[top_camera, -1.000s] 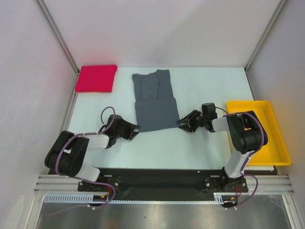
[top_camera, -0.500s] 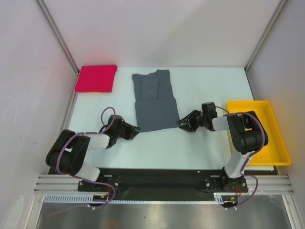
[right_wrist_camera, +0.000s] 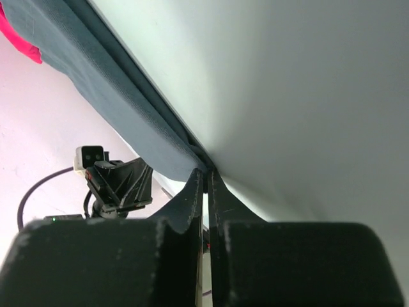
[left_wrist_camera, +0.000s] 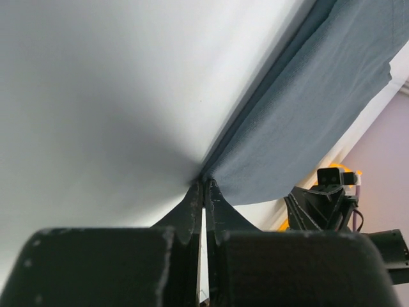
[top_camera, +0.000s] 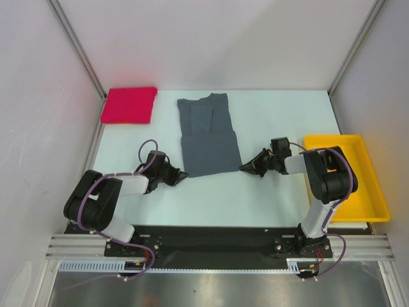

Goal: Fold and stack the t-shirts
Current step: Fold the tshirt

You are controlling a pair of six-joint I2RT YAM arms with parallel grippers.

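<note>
Limp, dark grey t-shirt (top_camera: 209,137) is pinched at its near corners by closed left gripper (top_camera: 183,174) and right gripper (top_camera: 243,168).

Bare desk (top_camera: 281,115) lies open to the right of the grey t-shirt (top_camera: 208,137) as far as the yellow tray (top_camera: 377,192), and also along the near strip in front of the shirt. The left fingers (top_camera: 182,174) and right fingers (top_camera: 246,167), each pinched shut on a near corner of that shirt, flank the strip low on either side. The red t-shirt (top_camera: 129,105) fills the far left corner; walls (top_camera: 211,38) close the left, right and far sides.
</note>
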